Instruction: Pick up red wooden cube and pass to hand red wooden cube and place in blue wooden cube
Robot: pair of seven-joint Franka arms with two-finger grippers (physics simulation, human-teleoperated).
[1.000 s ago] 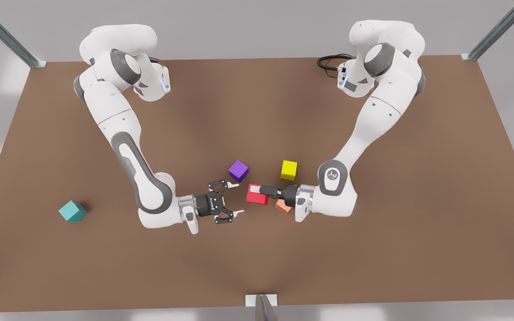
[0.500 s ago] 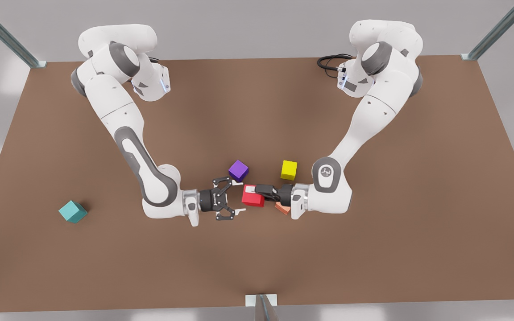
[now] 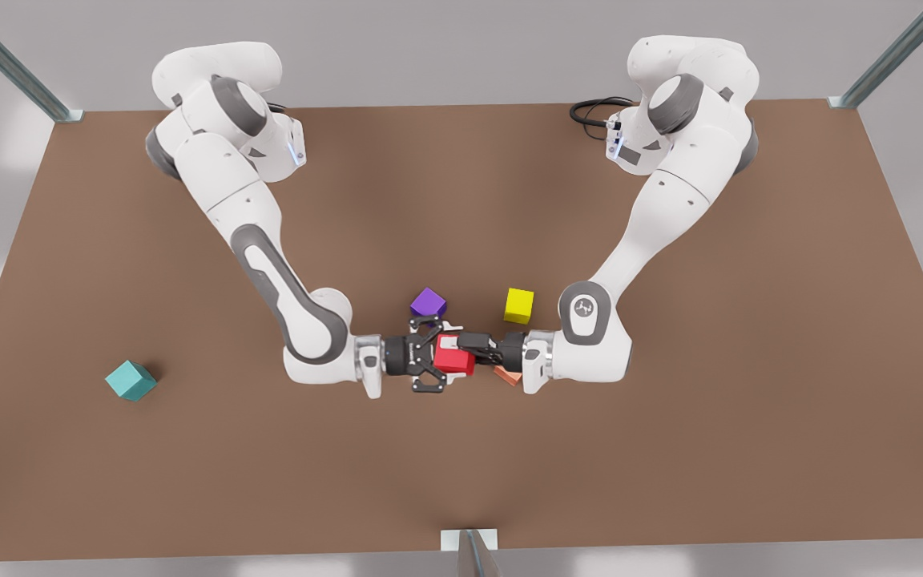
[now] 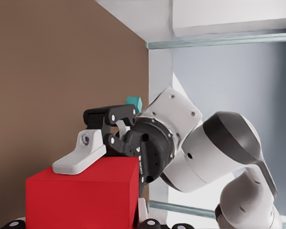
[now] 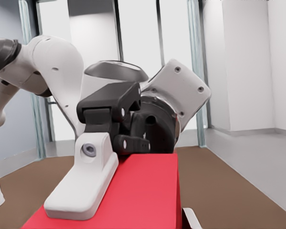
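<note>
While my left gripper (image 3: 461,344) is clamping the red cube (image 3: 456,365), my right gripper (image 3: 444,356) is straddling it, fingers seemingly apart.

Even, diffuse light falls from overhead on my desk (image 3: 109,497), brighter through the centre of the frame and duller toward the lower corners. Shadows are soft and short; a faint one lies under my arms at mid-frame. No glare shows on the matte brown surface. My wrist views are bright, with pale walls washed nearly white and mildly soft edges.
</note>
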